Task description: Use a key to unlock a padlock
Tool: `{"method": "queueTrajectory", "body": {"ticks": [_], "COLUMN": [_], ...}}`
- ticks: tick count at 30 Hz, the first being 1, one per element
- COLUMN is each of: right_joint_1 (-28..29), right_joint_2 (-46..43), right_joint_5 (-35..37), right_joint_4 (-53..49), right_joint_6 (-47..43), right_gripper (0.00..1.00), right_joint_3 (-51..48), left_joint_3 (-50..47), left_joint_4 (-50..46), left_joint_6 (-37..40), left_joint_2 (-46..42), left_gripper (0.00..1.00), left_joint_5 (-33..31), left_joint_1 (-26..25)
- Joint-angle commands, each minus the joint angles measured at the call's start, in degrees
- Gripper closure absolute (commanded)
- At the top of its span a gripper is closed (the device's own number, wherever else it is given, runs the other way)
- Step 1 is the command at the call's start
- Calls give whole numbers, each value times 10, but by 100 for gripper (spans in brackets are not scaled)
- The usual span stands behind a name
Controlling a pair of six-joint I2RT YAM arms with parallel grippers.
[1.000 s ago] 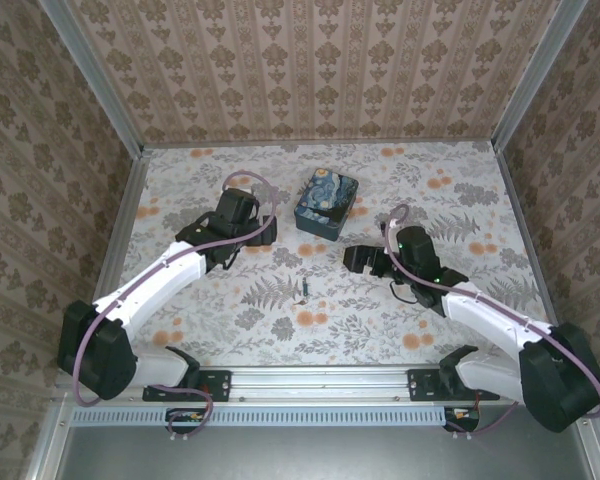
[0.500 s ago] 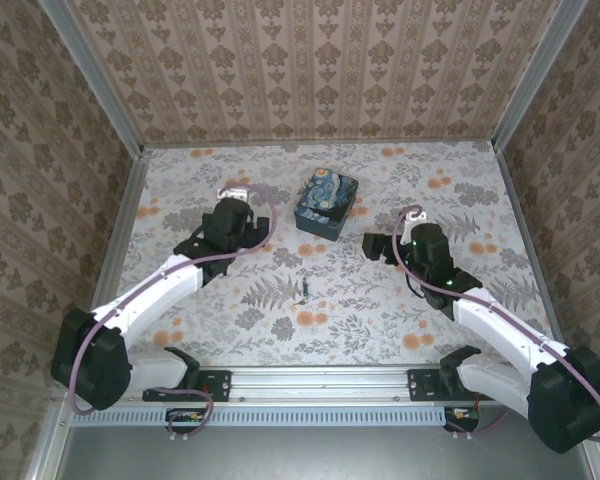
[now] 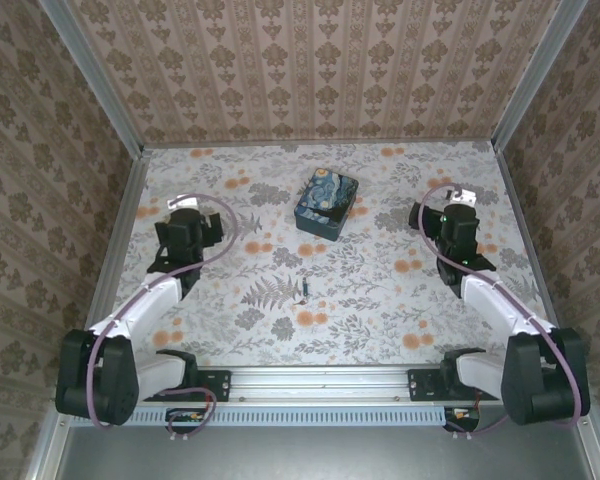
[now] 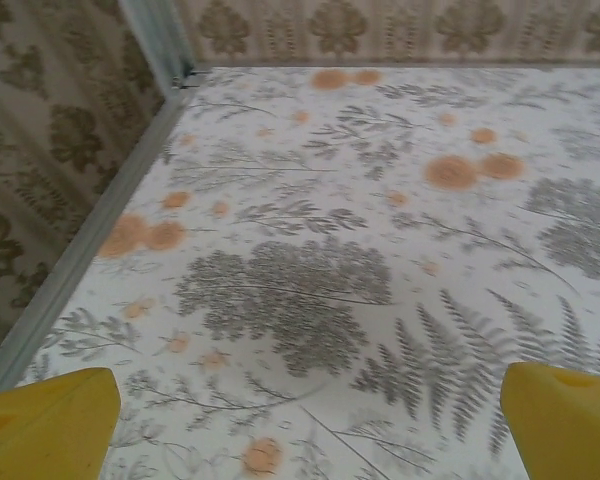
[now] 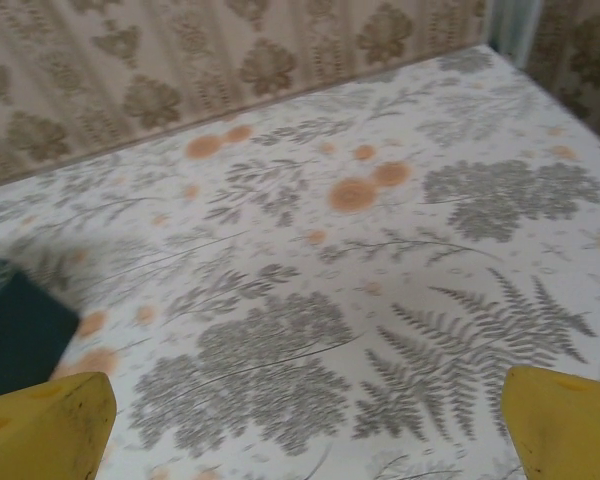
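**Both grippers empty, work at the lock looks finished**

The table (image 3: 400, 320) is big and flowery. My two arms sit far out at its sides. My left gripper (image 3: 195, 215) is wide open and holds nothing. My right gripper (image 3: 448, 205) is wide open and holds nothing too. In my left wrist view I see yellow fingertips (image 4: 50, 425) far apart, with bare table between them. It is the same on the right.

The blue box (image 3: 326, 204) stands between my grippers, a bit closer to the right one. In the right wrist view it peeks in at the left edge.

A small dark thing (image 3: 305, 288) lies between my arms, nearer to my bases than the box, well apart from both grippers. I think it is the key or the lock, but it is too small to tell which. I cannot see a second piece.

I think no step is in hand right now. Next, both arms draw back to rest, empty, and leave the small thing where it lies. It is tiny and flat, so it could slip.

A second ago both grippers were near the box, one on each side. Now both have pulled away toward the side walls. The box and the small thing lie where they were.
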Motion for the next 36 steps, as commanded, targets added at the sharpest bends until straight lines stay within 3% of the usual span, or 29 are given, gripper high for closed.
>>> {"method": "queueTrajectory", "body": {"ticks": [1, 11, 19, 26, 32, 34, 36], "right_joint_1": [-21, -58, -59, -62, -56, -54, -54], "right_joint_2": [23, 40, 58, 118, 159, 190, 212], "right_joint_5": [10, -28, -32, -89, -152, -150, -148], "right_joint_4": [51, 119, 139, 303, 348, 420, 473], "right_joint_6": [-9, -17, -68, -81, -112, -113, -112], "right_gripper": [0, 0, 0, 0, 1, 0, 1], "right_joint_3": [-1, -47, -56, -108, -118, -139, -156], "left_joint_3": [-22, -80, -114, -122, -139, -145, -135], "left_joint_4": [75, 133, 230, 328, 439, 477, 450], "left_joint_6": [16, 88, 91, 102, 121, 124, 127], "left_joint_2": [-2, -28, 27, 112, 189, 219, 216], "left_gripper": [0, 0, 0, 0, 0, 0, 0], "left_joint_5": [3, -22, -1, 33, 83, 92, 105], "left_joint_1": [32, 59, 62, 67, 75, 78, 79]}}
